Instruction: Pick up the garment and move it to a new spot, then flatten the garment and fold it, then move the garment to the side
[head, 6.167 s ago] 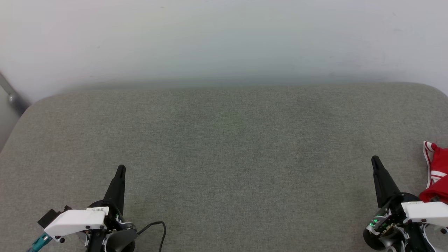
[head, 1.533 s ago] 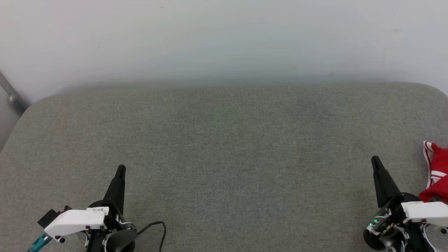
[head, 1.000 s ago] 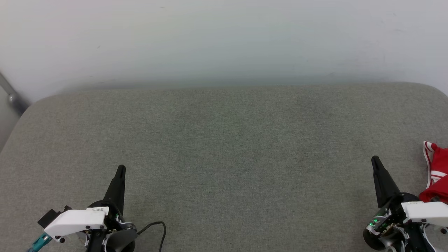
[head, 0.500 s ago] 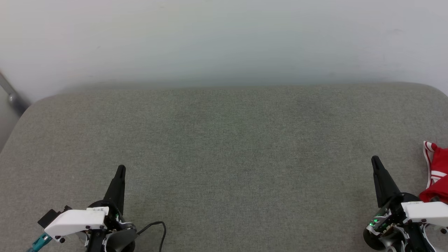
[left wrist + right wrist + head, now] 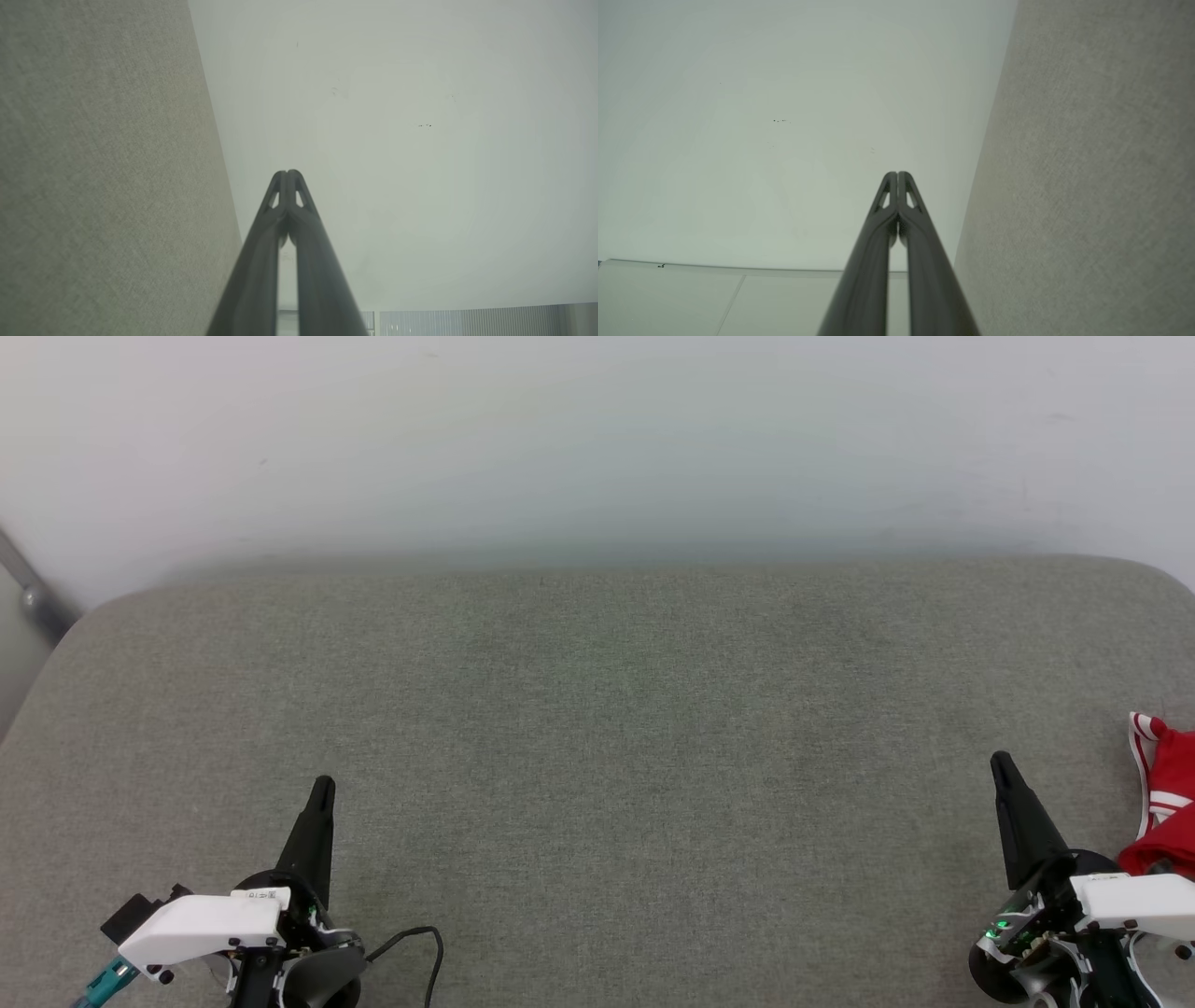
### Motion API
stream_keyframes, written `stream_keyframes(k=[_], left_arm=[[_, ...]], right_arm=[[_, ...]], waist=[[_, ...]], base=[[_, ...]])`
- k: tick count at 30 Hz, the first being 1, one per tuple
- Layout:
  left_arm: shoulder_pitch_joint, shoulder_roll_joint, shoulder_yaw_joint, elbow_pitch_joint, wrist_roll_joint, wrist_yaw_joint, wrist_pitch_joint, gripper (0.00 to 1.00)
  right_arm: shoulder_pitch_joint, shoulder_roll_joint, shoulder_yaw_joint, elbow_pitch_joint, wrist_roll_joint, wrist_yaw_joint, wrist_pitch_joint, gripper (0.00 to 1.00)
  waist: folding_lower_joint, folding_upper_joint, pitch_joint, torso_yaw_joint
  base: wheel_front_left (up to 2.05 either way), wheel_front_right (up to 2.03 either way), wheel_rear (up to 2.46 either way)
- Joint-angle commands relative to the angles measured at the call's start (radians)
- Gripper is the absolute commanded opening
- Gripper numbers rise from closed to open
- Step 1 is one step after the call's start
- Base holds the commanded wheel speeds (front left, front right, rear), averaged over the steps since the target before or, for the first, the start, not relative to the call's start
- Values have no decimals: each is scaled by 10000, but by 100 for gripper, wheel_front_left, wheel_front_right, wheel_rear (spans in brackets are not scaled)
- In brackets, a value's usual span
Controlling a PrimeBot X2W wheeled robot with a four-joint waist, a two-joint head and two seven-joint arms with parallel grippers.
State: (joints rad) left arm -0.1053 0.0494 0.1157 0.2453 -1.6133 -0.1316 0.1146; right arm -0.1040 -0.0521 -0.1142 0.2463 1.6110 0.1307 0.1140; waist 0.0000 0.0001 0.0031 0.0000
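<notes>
The garment (image 5: 1171, 786) lies beside right gripper (image 5: 1001, 763), seemingly apart.

garment (image 5: 1173, 767): on cushion (image 5: 597, 728), far right | right gripper (image 5: 1001, 763): just left of it | left gripper (image 5: 322, 788): near left | wall (image 5: 597, 439): behind

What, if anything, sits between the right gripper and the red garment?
Nothing visible. The shut right gripper sits left of the garment, bunched at the head view's right edge; bare grey cushion lies between them.
</notes>
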Motion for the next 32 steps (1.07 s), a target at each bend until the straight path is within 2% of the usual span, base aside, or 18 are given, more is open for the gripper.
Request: stream_keyframes(k=[1,32], left_arm=[[-72,-13,10,-2,7,-22,16,0],[-72,-13,9,-2,7,-22,16,0]], right_arm=[[-114,40,6,5,40,0,-2,0],[-115,40,6,5,40,0,-3,0]], waist=[[0,-1,0,0],[0,-1,0,0]], base=[[0,0,0],[0,0,0]])
